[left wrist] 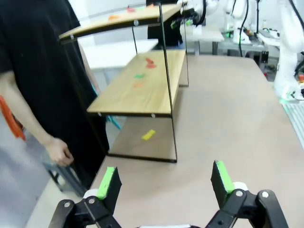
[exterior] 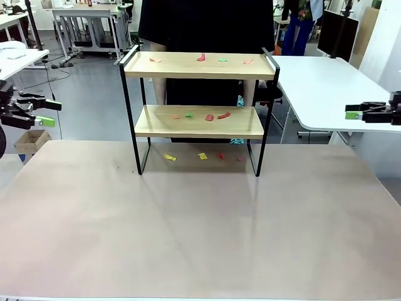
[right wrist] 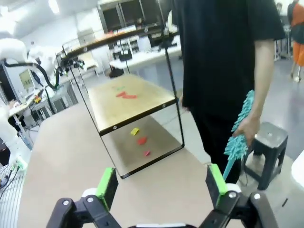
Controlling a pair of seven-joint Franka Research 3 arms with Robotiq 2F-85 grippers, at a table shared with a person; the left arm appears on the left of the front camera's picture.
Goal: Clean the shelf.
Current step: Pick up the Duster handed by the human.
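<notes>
Shelf (exterior: 199,66): standing upright on the brown table (exterior: 188,238), toward its far edge, both boards level.
My L gripper (exterior: 51,113): hanging in the air well off the shelf's left side, beyond the table edge. Jaws are gaping fully wide in the wrist view (left wrist: 165,183), gripping nothing.
My R gripper (exterior: 348,111): hovering well off the shelf's right side, pointing in toward it. It is also spread wide (right wrist: 160,184), w/ nothing between the pads.
Paper scraps (exterior: 201,58): lying on the shelf's top board (red, green, orange), more on the lower board, and a few yellow and red ones on the table under the shelf.
Person (exterior: 207,25): standing just behind the shelf in black.
Duster (right wrist: 240,128): teal and fluffy, hanging from the person's hand (right wrist: 247,126) beside the shelf's far right corner.
</notes>
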